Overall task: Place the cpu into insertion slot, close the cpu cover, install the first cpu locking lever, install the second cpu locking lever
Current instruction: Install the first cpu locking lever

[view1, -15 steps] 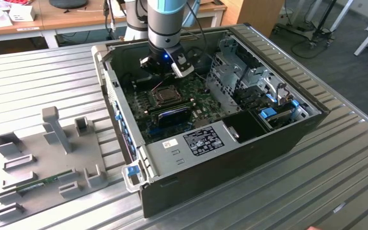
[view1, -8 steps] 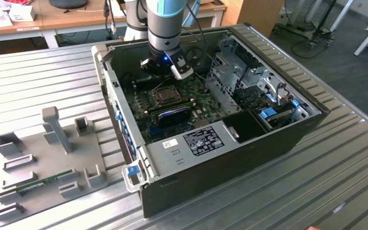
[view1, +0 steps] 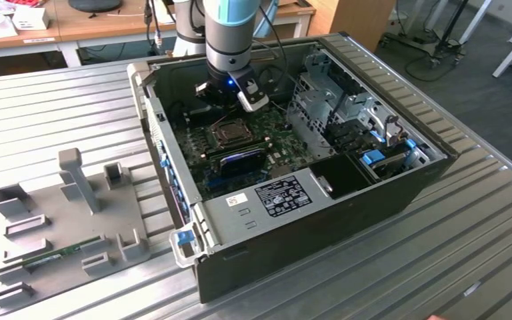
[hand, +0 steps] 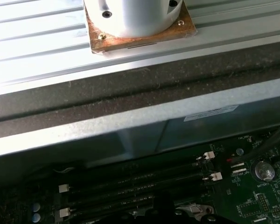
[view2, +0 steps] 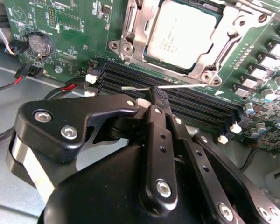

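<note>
Silvery-grey square cpu sits seated in the metal-rimmed insertion slot, its hinged silvery frame cover lowered around it; black pincer appears closed on a thin wire locking lever nearby.

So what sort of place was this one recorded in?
Probably a robotics lab or workshop: an open computer case lies on a slatted metal table, with wooden desks behind and a grey parts fixture alongside.
</note>
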### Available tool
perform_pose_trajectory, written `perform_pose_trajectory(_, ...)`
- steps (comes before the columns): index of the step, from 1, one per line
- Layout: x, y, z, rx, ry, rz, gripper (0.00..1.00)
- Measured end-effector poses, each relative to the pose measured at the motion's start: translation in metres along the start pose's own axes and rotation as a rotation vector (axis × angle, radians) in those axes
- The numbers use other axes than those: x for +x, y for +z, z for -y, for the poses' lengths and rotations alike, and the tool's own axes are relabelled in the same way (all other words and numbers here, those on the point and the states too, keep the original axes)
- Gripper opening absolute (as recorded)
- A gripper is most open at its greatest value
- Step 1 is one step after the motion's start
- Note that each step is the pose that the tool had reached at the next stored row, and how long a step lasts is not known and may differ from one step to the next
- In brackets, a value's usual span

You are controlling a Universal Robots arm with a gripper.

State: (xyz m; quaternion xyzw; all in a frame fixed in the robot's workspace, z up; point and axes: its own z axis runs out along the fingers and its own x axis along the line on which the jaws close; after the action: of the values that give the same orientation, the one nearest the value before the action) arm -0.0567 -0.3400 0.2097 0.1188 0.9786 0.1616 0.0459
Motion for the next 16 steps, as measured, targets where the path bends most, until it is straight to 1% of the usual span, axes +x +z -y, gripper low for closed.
perform_pose_trajectory(8,-0.0001,0.0004,-0.0008,-0.0003,0.0,-0.0002,0.11)
perform_pose_trajectory(16,-0.001,0.0008,-0.0009,-0.0069,0.001,-0.0012,0.11)
